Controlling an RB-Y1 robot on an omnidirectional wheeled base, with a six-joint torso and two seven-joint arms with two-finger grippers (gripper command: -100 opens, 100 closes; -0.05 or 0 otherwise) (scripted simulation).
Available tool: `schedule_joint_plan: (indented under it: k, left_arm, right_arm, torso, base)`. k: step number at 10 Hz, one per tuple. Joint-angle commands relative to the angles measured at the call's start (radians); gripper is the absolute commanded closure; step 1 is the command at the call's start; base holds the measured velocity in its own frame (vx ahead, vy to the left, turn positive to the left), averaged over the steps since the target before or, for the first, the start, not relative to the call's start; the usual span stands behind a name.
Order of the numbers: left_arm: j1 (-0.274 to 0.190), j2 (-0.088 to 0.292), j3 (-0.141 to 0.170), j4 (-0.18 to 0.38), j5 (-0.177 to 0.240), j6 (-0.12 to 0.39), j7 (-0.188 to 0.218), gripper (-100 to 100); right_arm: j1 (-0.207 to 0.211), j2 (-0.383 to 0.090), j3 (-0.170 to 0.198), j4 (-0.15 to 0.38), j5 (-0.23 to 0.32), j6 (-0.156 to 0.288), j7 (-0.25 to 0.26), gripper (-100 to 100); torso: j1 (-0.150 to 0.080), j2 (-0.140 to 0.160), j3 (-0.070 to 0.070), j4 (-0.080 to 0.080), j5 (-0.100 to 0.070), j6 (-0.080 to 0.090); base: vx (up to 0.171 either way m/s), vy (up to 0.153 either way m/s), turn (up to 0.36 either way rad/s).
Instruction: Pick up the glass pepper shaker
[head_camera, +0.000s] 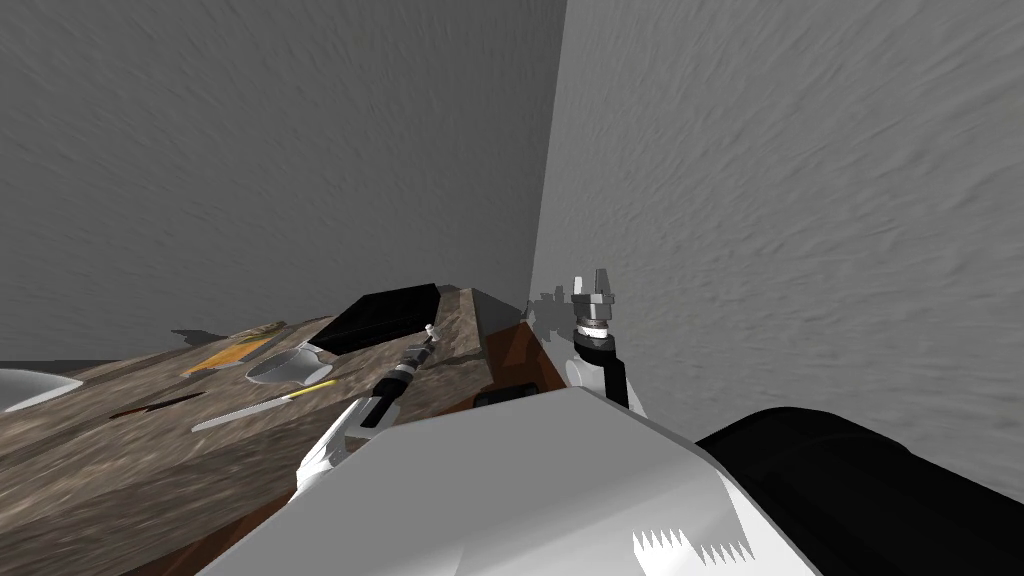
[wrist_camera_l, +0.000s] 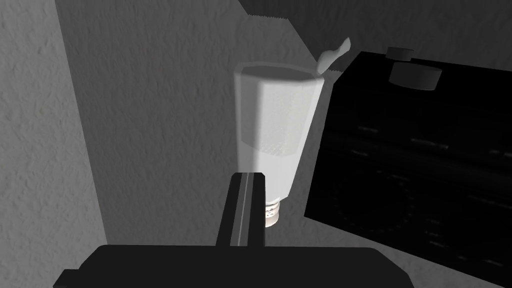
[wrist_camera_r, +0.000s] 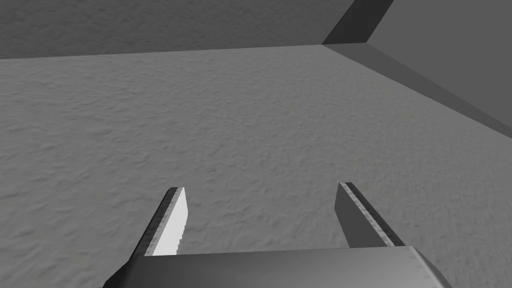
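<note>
The pepper shaker (wrist_camera_l: 276, 125) is a pale, translucent faceted body with a small metal cap at the end nearest my left hand. My left gripper (wrist_camera_l: 257, 210) is shut in front of it near that cap. Both dark fingers show, closed together side by side in front of the shaker's lower end. In the head view my left gripper (head_camera: 430, 335) reaches out over the stone-patterned counter (head_camera: 120, 460), next to a black box. My right gripper (head_camera: 592, 285) is raised beside the grey wall with its fingers open and nothing between them.
A black box (head_camera: 385, 315) stands at the counter's far end, close beside the shaker (wrist_camera_l: 415, 165). A light cup (head_camera: 280, 367), a long knife (head_camera: 265, 403), an orange flat item (head_camera: 228, 354) and a white bowl (head_camera: 25, 388) lie on the counter. Grey walls meet in a corner behind.
</note>
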Motion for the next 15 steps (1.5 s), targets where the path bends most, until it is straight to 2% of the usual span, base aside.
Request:
schedule_joint_plan:
  k: [1,5,14,15]
  left_arm:
    - [0.009,0.028,-0.009,-0.014,0.003,0.018,0.031,-100]
    - [0.030,0.089,-0.028,-0.043,0.010,0.056,0.099,-100]
    - [0.083,0.258,-0.076,-0.121,0.030,0.158,0.271,-100]
    - [0.091,0.287,-0.083,-0.134,0.034,0.175,0.297,-100]
  right_arm:
    - [0.000,0.000,0.000,0.000,0.000,0.000,0.000,0]
    - [0.000,0.000,0.000,0.000,0.000,0.000,0.000,0]
    - [0.000,0.000,0.000,0.000,0.000,0.000,0.000,0]
    - [0.000,0.000,0.000,0.000,0.000,0.000,0.000,0]
  torso:
    - [0.000,0.000,0.000,0.000,0.000,0.000]
    - [0.001,0.003,0.002,0.001,0.000,0.000]
    - [0.001,0.002,0.001,0.001,0.000,0.000]
    - [0.001,0.002,0.001,0.001,0.000,0.000]
  base:
    - [-0.017,0.009,-0.010]
    - [-0.035,0.016,-0.008]
    - [-0.035,0.011,-0.011]
    - [-0.042,0.011,-0.008]
